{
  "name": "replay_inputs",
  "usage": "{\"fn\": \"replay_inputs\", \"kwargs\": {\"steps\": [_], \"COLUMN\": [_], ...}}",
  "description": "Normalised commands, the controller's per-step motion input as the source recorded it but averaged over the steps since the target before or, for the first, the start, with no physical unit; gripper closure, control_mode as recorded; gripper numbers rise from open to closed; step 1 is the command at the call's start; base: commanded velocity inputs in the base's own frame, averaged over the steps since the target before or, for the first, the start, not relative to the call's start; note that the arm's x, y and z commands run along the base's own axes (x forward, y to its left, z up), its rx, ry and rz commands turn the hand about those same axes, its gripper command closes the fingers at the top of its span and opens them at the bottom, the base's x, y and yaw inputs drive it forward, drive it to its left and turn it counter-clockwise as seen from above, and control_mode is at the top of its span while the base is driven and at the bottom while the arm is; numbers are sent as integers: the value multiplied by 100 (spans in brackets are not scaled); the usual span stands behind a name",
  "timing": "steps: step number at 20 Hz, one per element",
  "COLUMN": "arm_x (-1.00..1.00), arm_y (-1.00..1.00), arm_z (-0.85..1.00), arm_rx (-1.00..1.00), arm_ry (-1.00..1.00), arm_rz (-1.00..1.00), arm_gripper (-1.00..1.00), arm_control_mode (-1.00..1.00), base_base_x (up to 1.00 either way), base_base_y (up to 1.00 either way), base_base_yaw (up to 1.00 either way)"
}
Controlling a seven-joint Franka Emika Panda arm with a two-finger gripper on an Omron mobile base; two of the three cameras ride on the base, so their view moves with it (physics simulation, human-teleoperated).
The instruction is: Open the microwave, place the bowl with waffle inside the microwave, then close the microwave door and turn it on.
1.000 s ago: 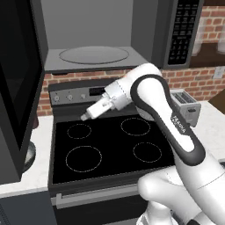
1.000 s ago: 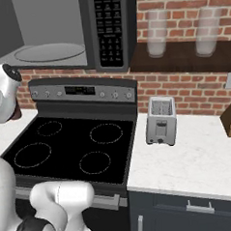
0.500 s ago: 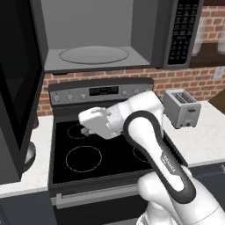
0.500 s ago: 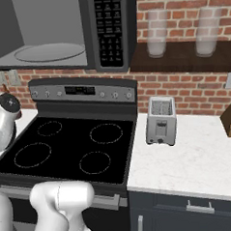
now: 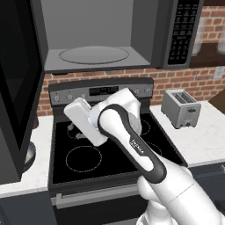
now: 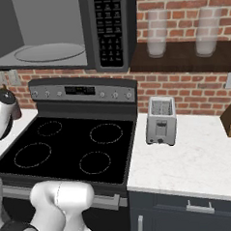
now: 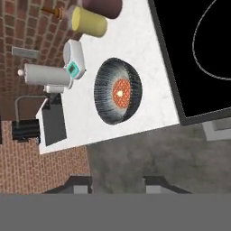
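**A:** The microwave (image 5: pixel 101 39) in the left base view: what does it look like?

**B:** A dark grey box above the stove (image 5: pixel 110 145). The microwave door (image 5: pixel 17 83), with its black glass window, is swung wide to the left. The light grey cavity holds a round glass turntable (image 5: pixel 93 55). The white arm bends left over the flat black cooktop.

**A:** And the right base view?

**B:** The same open cavity, with a black keypad panel (image 6: pixel 108 28) on its right. A boxy silver toaster (image 6: pixel 160 120) stands on the pale marbled counter (image 6: pixel 197 156).

**A:** The hand view?

**B:** The gripper (image 7: pixel 116 184) shows two dark finger tips at the bottom edge, standing apart and holding nothing. Straight beyond the jaws, well clear of them, sits the bowl (image 7: pixel 117 90), round, finely striped grey-blue. The waffle (image 7: pixel 121 93), orange-red and gridded with a pale centre dab, lies inside. Further out lie a yellow jar (image 7: pixel 89 21) and a white kitchen appliance (image 7: pixel 58 72).
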Motion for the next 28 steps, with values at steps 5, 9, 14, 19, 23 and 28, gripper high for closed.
{"fn": "replay_inputs", "kwargs": {"steps": [5, 9, 14, 19, 23, 28], "arm_x": [57, 55, 57, 50, 10, 0], "arm_y": [43, 37, 59, 76, 55, 6], "arm_z": [-47, -61, -53, -14, -25, -52], "arm_rx": [-9, -14, -19, -21, -27, -27], "arm_ry": [40, 38, 31, 5, -5, -1], "arm_rz": [-15, -4, 0, 4, 15, 15], "arm_gripper": [-100, -100, -100, -100, -100, -100], "arm_control_mode": [-100, -100, -100, -100, -100, -100], "base_base_x": [0, 0, 0, 0, 0, 0], "base_base_y": [0, 0, 0, 0, 0, 0], "base_base_yaw": [0, 0, 0, 0, 0, 0]}}
